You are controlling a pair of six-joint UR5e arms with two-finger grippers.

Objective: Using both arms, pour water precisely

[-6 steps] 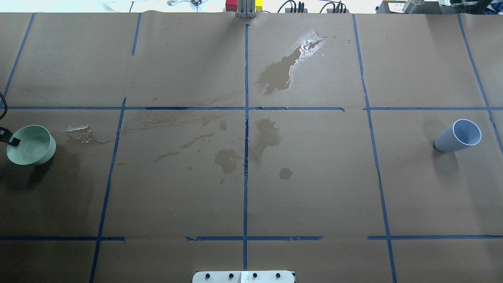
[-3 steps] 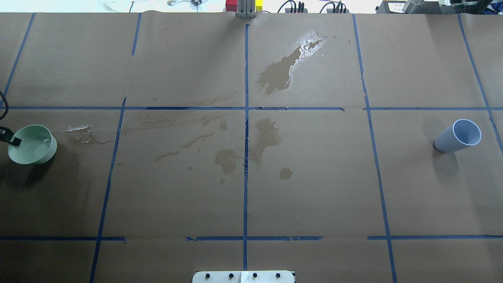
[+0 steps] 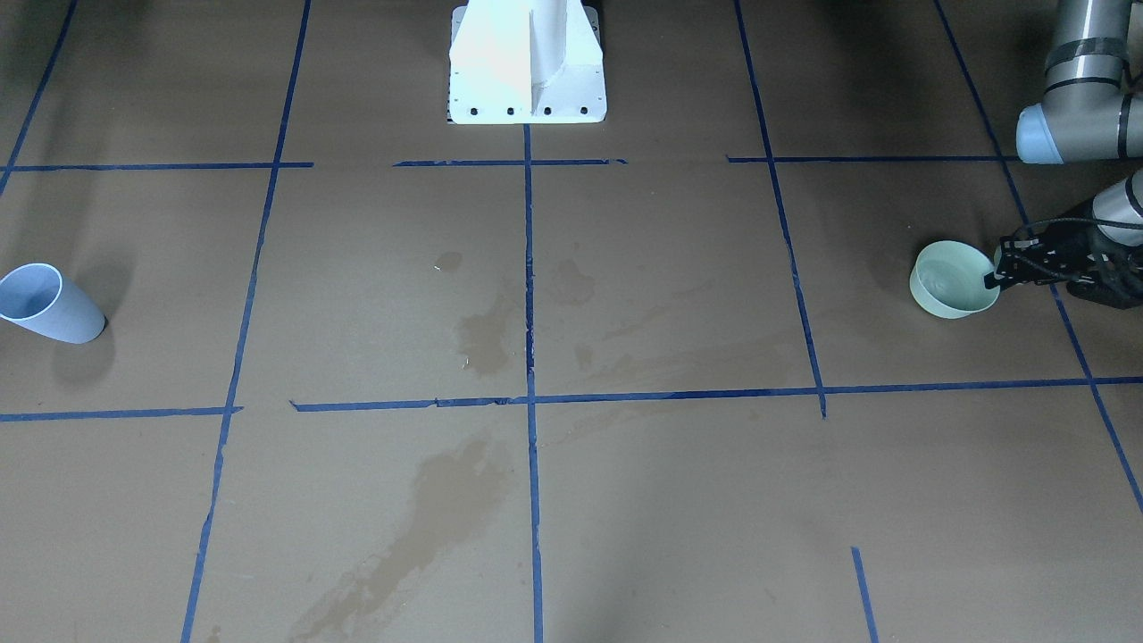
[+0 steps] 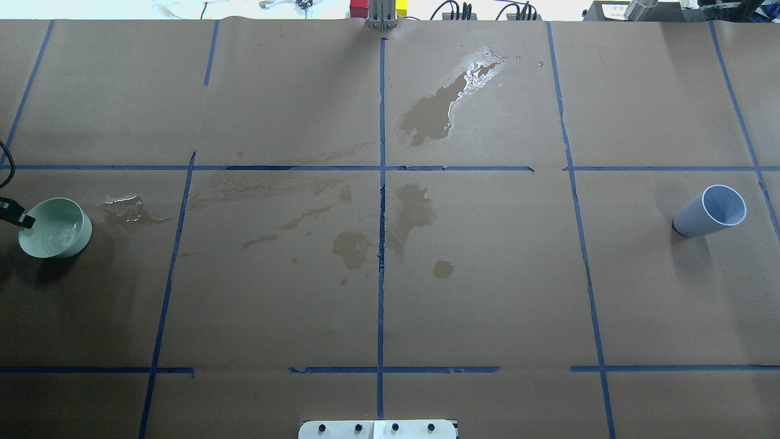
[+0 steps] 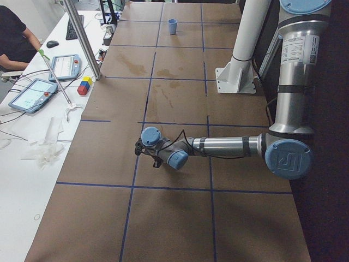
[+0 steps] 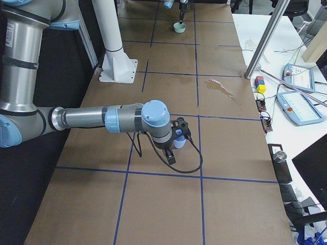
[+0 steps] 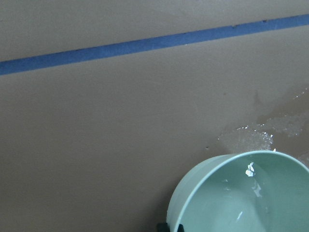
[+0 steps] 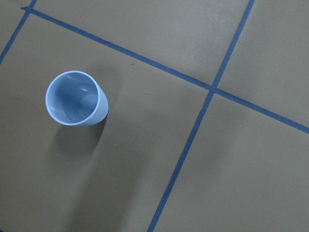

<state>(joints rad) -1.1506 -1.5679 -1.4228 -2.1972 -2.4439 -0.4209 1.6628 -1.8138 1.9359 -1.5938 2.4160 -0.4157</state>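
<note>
A pale green bowl (image 4: pixel 56 229) sits at the table's left end, and my left gripper (image 4: pixel 25 222) is opening at its near rim. The front-facing view shows the same, the left gripper (image 3: pixel 993 272) opening at the green bowl (image 3: pixel 952 280). Water (image 7: pixel 251 193) glints and ripples inside the bowl (image 7: pixel 193 193) in the left wrist view. A light blue cup (image 4: pixel 710 211) stands at the right end, open and apart from any gripper in the overhead view. My right gripper (image 6: pixel 179 128) hovers by the cup (image 6: pixel 178 144); it is wide open. The right wrist view looks down on the cup (image 8: pixel 77 99).
Brown paper with blue tape lines (image 4: pixel 381 183) covers the table. Dark wet stains (image 4: pixel 426 116) and a glossy puddle (image 4: pixel 125 204) beside the bowl mark it. The white pedestal (image 3: pixel 527 62) stands at the near edge. A person and tablets (image 5: pixel 32 93) are beyond the far edge.
The bowl at my left gripper has barely moved. The blue cup has not moved.
</note>
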